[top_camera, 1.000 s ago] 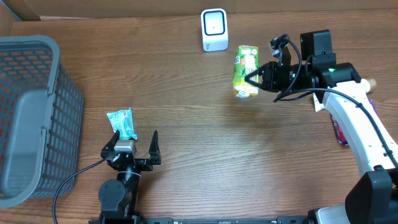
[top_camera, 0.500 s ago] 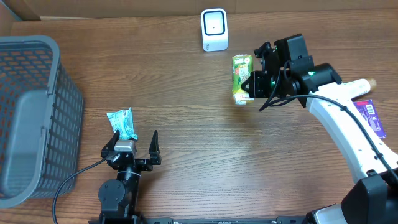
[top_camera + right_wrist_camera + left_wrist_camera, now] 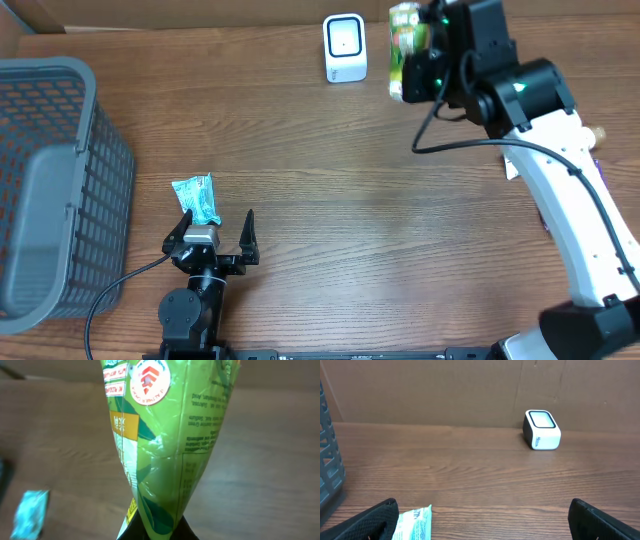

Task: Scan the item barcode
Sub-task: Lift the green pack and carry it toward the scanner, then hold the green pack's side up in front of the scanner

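Wooden table lay under everything, with the grey basket at its left end. My right gripper was up near the far edge, clamped tight on one pinched end of the green pouch, whose long axis ran straight out from my fingertips. From overhead the pouch hung just right of the scanner, clear of the table. I judged the next move was to turn the barcode toward its window, though I couldn't see the barcode. My left gripper sat well apart at the near edge, jaws wide and empty, a teal packet just beside one finger.
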Controlling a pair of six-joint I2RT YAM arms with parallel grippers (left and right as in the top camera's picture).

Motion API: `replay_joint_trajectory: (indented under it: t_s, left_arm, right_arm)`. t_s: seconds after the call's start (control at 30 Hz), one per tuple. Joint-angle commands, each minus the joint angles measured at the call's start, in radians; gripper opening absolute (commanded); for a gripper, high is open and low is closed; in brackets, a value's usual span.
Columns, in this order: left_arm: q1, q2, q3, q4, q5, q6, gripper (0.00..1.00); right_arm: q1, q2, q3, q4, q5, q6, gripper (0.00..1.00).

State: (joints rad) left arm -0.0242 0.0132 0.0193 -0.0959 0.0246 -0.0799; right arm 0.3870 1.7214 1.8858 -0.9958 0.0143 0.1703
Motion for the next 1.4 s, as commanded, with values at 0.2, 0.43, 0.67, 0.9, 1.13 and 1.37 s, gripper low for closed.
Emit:
replay_joint_trajectory:
  t_s: [0.2,0.43,0.67,0.9,1.13,1.37]
  left_arm:
    - [0.007,-0.009,-0.006,0.003,-0.006,-0.018,1.00]
    - [0.007,-0.009,-0.006,0.003,-0.006,-0.018,1.00]
    - [0.007,-0.009,-0.006,0.003,-0.006,-0.018,1.00]
    - [0.007,-0.009,-0.006,0.003,-0.006,-0.018,0.99]
    - [0.007,-0.009,-0.006,0.003,-0.006,-0.018,0.99]
    - [0.007,-0.009,-0.006,0.003,-0.006,-0.018,0.99]
  right_arm:
    - [0.127,0.192,0.121,0.119,0.489,-0.175,0.04]
    - [0.152,0.359,0.121,0.362,0.599,-0.468,0.04]
    - [0.148,0.534,0.121,0.667,0.630,-0.807,0.04]
    - [0.141,0.649,0.118,0.822,0.647,-0.991,0.04]
    - [0.116,0.664,0.117,0.808,0.652,-0.986,0.04]
    - [0.091,0.664,0.117,0.799,0.657,-0.986,0.04]
